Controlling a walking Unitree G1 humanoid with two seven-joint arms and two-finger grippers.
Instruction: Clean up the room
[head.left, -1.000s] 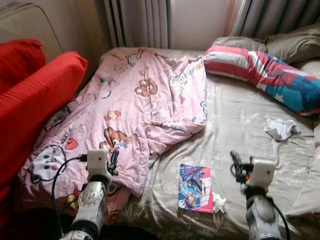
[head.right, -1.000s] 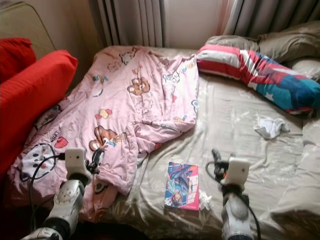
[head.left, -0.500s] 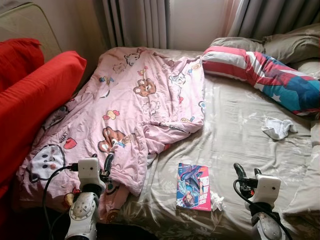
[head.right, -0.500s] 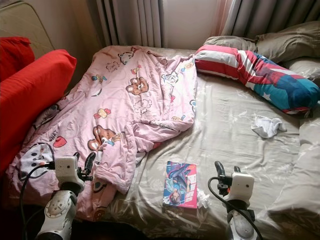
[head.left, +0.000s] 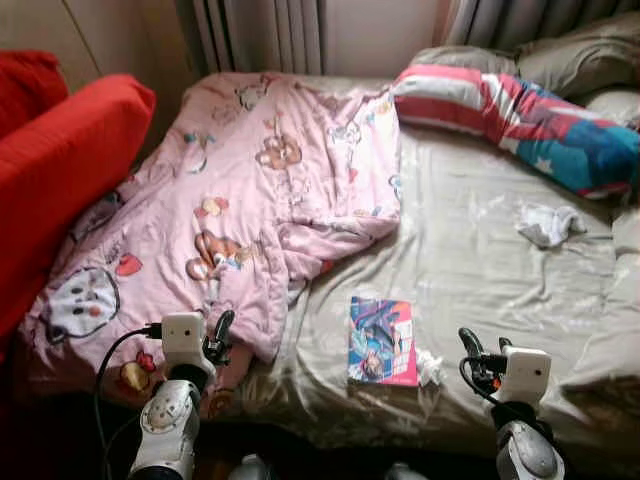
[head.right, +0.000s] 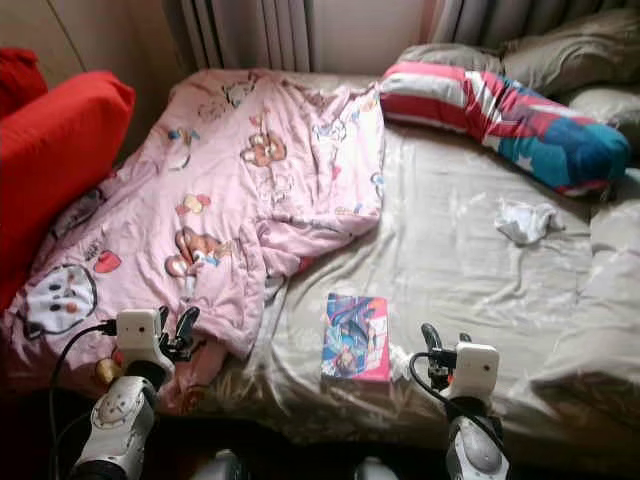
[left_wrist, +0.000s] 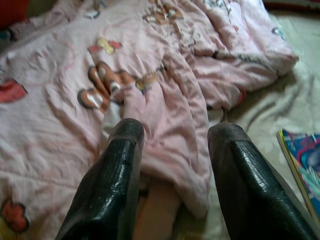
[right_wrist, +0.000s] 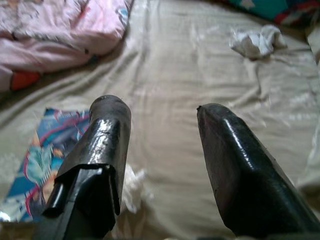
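Though rumpled, soft pink quilt (head.left: 250, 190)

The bed (head.left: 480, 250) in front of me wears a creased beige sheet. A pink blanket (head.left: 240, 200) printed with cartoon bears and hearts lies rumpled over its left half, one corner folded back toward the middle and the near edge drooping off the bed's side. A colourful book (head.left: 383, 340) lies flat on the sheet near the front edge, just right of the blanket, with a small crumpled white tissue (head.left: 430, 368) touching its right edge. Farther back on the right sits a crumpled white cloth (head.left: 547, 224). A long red, white and blue bolster pillow (head.left: 520, 118) lies at the head, beige pillows (head.left: 560, 60) behind it.
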